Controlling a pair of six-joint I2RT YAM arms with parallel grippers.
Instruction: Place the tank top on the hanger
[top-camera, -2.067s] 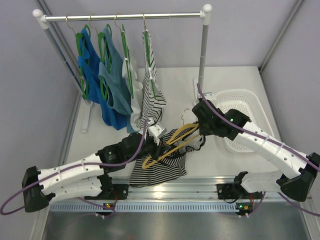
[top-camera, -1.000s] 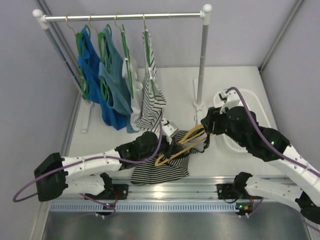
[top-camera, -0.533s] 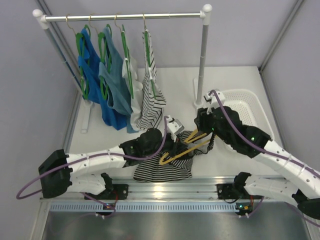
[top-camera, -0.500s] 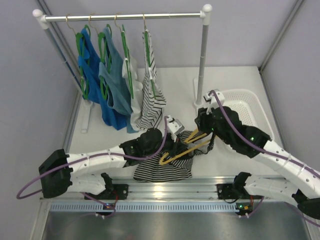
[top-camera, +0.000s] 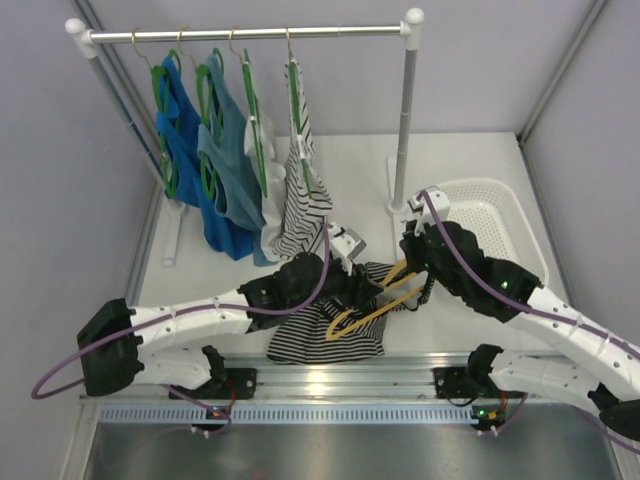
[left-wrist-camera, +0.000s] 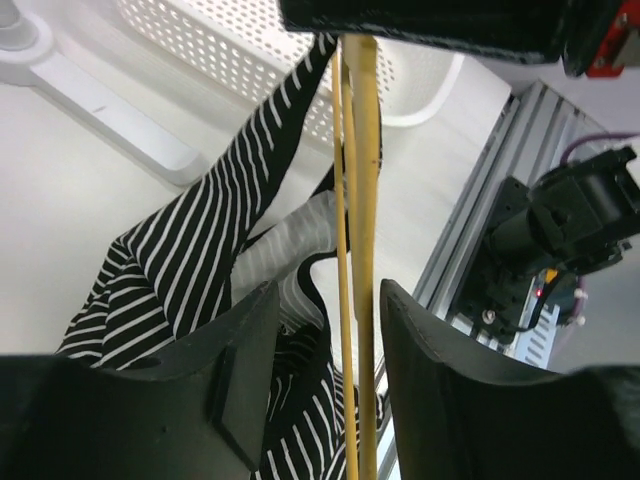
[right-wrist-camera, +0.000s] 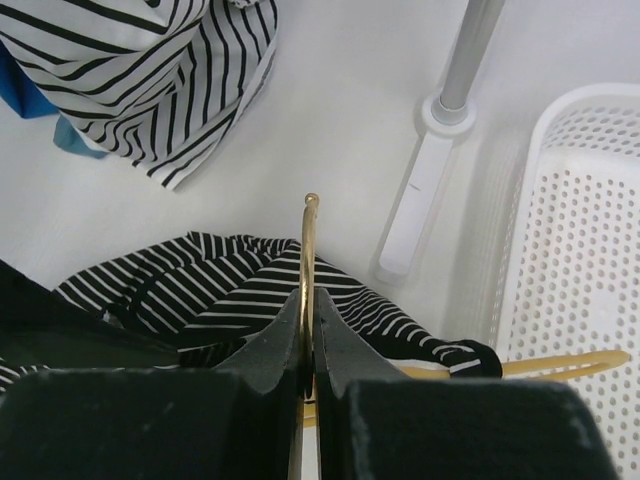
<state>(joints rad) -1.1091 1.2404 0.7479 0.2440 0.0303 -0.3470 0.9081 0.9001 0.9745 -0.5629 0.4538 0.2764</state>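
Lying bunched on the surface (top-camera: 470, 160) front-centre, tank top (top-camera: 320, 340) rises partly alongside hanger (left-wrist-camera: 365, 200), whose long axis runs from L gripper (left-wrist-camera: 325, 300) to R gripper (right-wrist-camera: 307, 310). R pinches the hook (right-wrist-camera: 309, 250); L (nearer the fabric) is spread, hanger bars between its fingers (left-wrist-camera: 240, 330).

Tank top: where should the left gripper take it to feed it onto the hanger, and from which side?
On the tank top, grip the strap, the narrow black-edged band rising beside the yellow bars of the hanger, not the bunched body. It looks stretched and thin enough for the open left gripper. Come in from the left, across the band; the right gripper pins the hook.
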